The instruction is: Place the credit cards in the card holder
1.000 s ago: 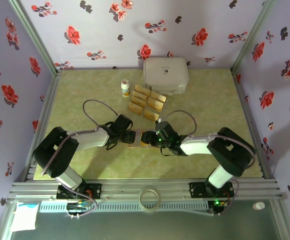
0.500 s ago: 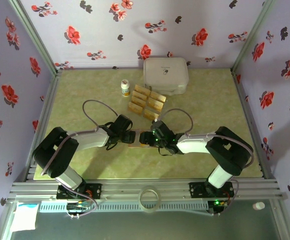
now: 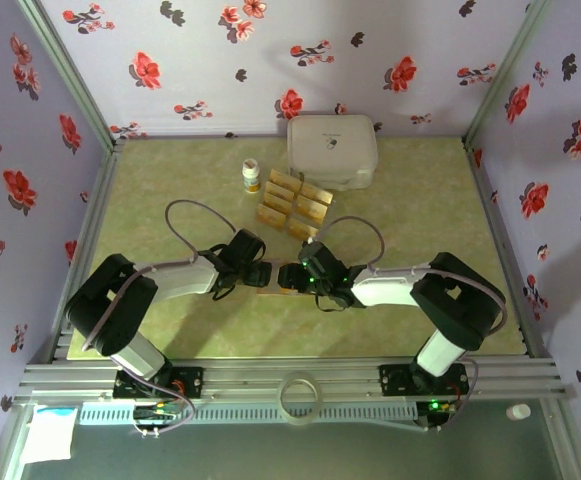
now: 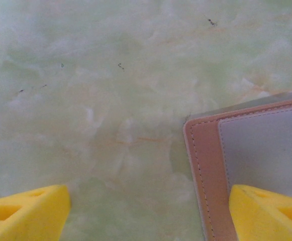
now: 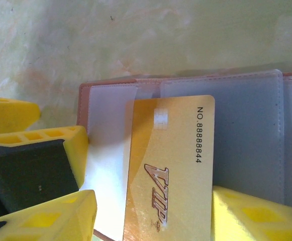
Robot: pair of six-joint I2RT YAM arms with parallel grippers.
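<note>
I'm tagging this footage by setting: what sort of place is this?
Probably a robot test booth, not a home: floral-papered panels enclose a marbled green tabletop, and the left arm and right arm are bolted to a metal rail at its near edge.

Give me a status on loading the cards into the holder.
Done so far: the card holder lies open, but no pocket in view holds a card. In hand: the right claw has one finger against a gold VIP card lying on the pockets, while the left claw, open, rests one finger on the holder's edge. Left: seating that card, then the loose gold cards lying near the white box.
</note>
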